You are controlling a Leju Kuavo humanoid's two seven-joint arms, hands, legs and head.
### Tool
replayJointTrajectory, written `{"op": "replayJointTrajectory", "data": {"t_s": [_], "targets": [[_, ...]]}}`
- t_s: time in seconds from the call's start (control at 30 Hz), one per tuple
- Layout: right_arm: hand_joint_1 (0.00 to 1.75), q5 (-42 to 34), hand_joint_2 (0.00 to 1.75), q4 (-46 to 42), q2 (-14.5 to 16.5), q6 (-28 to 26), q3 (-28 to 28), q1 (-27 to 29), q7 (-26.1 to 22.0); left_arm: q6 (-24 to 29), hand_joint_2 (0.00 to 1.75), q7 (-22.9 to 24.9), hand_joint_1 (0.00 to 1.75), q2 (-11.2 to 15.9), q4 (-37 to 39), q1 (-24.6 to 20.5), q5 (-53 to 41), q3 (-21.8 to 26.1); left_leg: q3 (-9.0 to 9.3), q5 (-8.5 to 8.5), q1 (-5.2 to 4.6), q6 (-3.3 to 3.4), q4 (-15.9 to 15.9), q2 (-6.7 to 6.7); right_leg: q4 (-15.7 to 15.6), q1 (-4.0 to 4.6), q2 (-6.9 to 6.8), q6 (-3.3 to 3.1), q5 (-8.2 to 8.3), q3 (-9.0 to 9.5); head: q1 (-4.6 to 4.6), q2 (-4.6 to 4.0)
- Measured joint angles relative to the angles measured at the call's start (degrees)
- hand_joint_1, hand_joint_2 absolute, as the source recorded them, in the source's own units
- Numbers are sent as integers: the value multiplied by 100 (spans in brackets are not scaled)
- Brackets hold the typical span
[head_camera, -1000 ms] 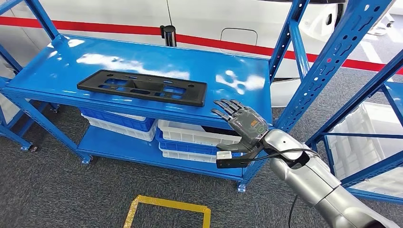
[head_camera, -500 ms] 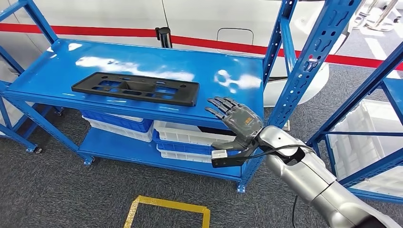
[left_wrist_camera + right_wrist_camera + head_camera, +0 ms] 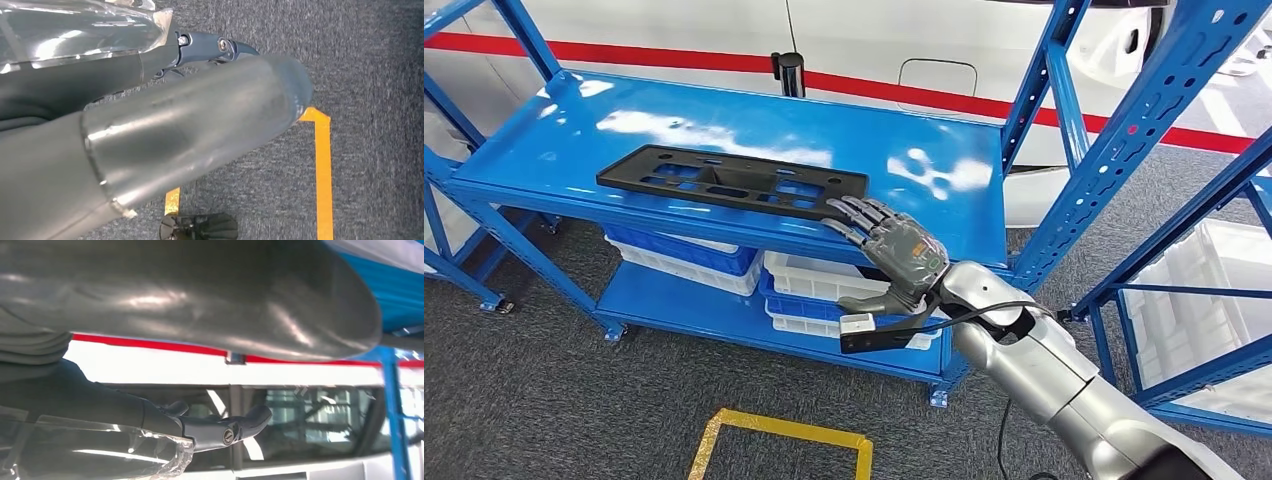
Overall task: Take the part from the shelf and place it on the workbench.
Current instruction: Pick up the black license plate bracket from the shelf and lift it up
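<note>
Part: I see the flat black part (image 3: 732, 184) lying on the upper deck of the blue shelf (image 3: 934, 215), lengthwise along the deck, near its front edge.
Right hand: I have the right hand (image 3: 890, 252) raised at the front edge of that deck, just beside the part's right end.
Right fingers: the fingers (image 3: 852, 215) are stretched out and apart, tips at the part's right end; I cannot tell whether they touch it. They hold nothing.
Left hand: in the left wrist view I see the left hand (image 3: 150, 150) above grey carpet; its thumb is extended, but I cannot tell how the fingers lie.
Lower deck: white and blue bins (image 3: 809, 285) sit stacked under the upper deck.
Floor: yellow tape (image 3: 779, 431) marks a rectangle on the carpet.
</note>
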Motion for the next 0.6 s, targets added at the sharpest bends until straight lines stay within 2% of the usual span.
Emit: {"op": "replayJointTrajectory", "data": {"t_s": [0.07,0.2,0.37,0.6], "targets": [[0,-61,175,49,106,-129,2,-14,-50,14,0,-7,0,2,-10,-4,0,0,-2,1,-5,16,1,-2,-9,-4,-4,10,6,2,0,0],[0,-281,175,181,279,-316,1,-11,-71,59,0,-2,0,4,-19,-9,0,0,-6,5,-7,25,2,-3,-16,-7,-6,34,20,2,0,0],[0,-511,175,447,510,-295,18,-16,-28,86,0,1,0,36,-21,-11,19,0,-6,10,-3,35,2,-3,-16,-6,-5,49,27,-4,-2,0],[0,-310,175,809,821,-398,133,-148,219,95,0,-27,0,86,-34,-25,-9,-44,-2,14,32,29,2,-2,-12,5,-5,47,27,-13,-2,0]]}}
